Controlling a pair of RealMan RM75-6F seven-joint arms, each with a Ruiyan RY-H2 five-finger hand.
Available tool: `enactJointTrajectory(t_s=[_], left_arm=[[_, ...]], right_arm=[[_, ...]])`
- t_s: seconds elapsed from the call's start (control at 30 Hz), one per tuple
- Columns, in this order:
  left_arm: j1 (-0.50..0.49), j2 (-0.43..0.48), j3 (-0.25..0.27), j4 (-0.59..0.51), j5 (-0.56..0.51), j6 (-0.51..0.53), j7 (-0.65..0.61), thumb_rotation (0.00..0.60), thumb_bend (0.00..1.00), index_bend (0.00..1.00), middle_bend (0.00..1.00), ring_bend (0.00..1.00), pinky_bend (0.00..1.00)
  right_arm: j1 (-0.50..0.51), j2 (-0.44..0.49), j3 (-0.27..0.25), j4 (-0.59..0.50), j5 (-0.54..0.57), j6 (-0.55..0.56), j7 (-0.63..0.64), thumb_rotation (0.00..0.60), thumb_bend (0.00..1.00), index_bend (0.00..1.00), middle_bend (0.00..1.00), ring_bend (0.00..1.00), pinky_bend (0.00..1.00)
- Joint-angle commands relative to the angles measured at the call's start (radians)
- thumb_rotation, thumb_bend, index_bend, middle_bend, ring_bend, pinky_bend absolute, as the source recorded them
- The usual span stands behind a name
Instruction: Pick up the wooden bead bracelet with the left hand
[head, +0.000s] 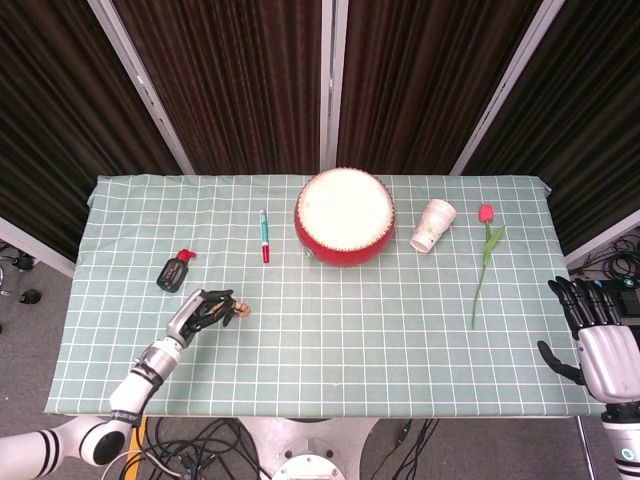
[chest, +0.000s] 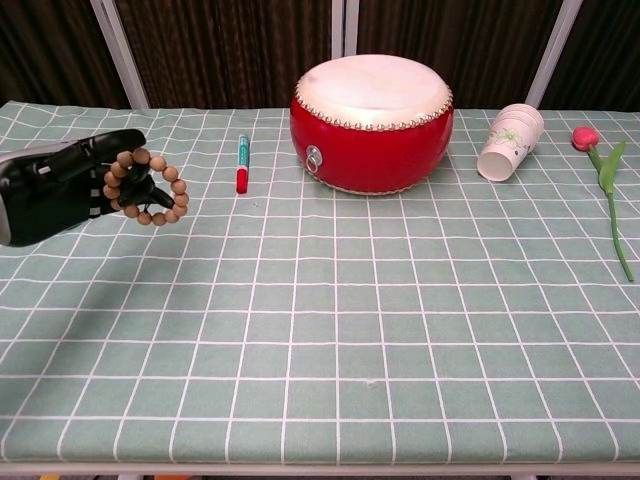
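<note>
The wooden bead bracelet hangs above the checked cloth, and my left hand grips it with fingers curled through the loop. In the head view the same left hand hovers over the table's front left, with a few beads of the bracelet showing at its fingertips. My right hand stays off the table's right edge, fingers apart and holding nothing.
A red drum stands at the back centre with a red-capped green pen to its left. A tipped paper cup and a rose lie at the right. A small black bottle lies behind my left hand.
</note>
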Motion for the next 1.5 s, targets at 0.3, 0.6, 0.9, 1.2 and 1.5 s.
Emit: enactJointTrajectory(t_s=[0.3, 0.6, 0.9, 1.2, 1.5], left_arm=[[0.021, -0.016, -0.031, 0.007, -0.037, -0.014, 0.042, 0.383, 0.39, 0.73, 0.81, 0.45, 0.09], [0.035, -0.019, -0.048, 0.011, -0.031, -0.029, 0.035, 0.375, 0.41, 0.73, 0.8, 0.45, 0.09], [0.04, -0.016, -0.051, 0.024, 0.017, -0.042, -0.008, 0.19, 0.5, 0.64, 0.72, 0.44, 0.09], [0.041, -0.02, -0.044, 0.043, 0.065, -0.036, -0.038, 0.168, 0.52, 0.59, 0.68, 0.43, 0.09], [0.034, -0.021, -0.043, 0.049, 0.074, -0.04, -0.032, 0.24, 0.52, 0.59, 0.68, 0.43, 0.09]], right_arm=[[0.0, -0.003, 0.0, 0.0, 0.005, -0.001, -0.003, 0.6, 0.22, 0.0, 0.06, 0.0, 0.0], [0.0, -0.002, 0.0, -0.005, 0.007, -0.001, -0.008, 0.6, 0.22, 0.0, 0.06, 0.0, 0.0], [0.0, -0.002, 0.0, -0.008, 0.008, -0.001, -0.009, 0.6, 0.21, 0.0, 0.06, 0.0, 0.0], [-0.001, -0.001, 0.0, -0.009, 0.012, -0.001, -0.007, 0.6, 0.21, 0.0, 0.06, 0.0, 0.0], [-0.003, -0.002, -0.001, -0.005, 0.015, -0.002, -0.004, 0.6, 0.21, 0.0, 0.06, 0.0, 0.0]])
